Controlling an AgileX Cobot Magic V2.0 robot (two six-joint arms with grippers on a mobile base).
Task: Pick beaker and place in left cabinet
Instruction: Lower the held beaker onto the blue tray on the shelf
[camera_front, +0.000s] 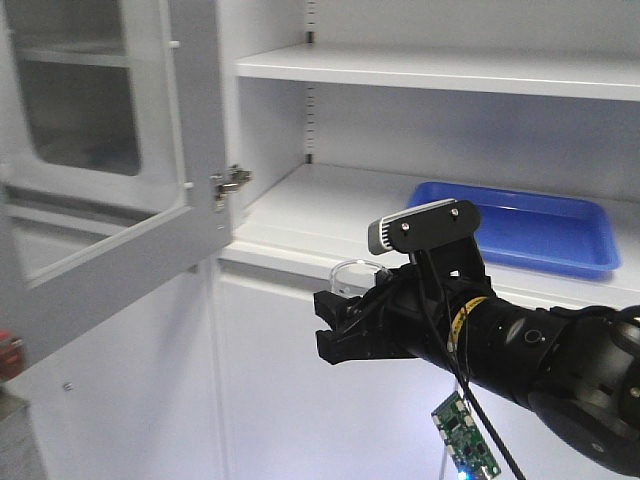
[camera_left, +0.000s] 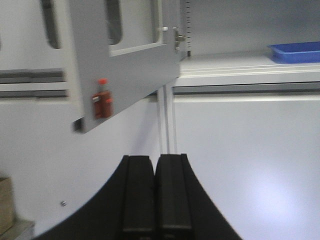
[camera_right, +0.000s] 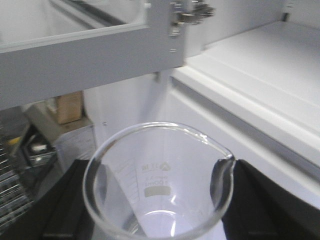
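Beaker (camera_right: 157, 192) stands upright, gripped by right claw (camera_front: 335, 325); cabinet shelf (camera_right: 260, 65) is up and to its right. Left claw (camera_left: 155, 170) is closed, empty.

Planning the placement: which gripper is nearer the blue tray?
Right. The right gripper, holding the beaker, hovers short of the shelf edge and the blue tray; the left gripper sits lower, far back.

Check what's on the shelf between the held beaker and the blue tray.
Nothing: the front view shows bare shelf between the beaker in the right claw and the blue tray.
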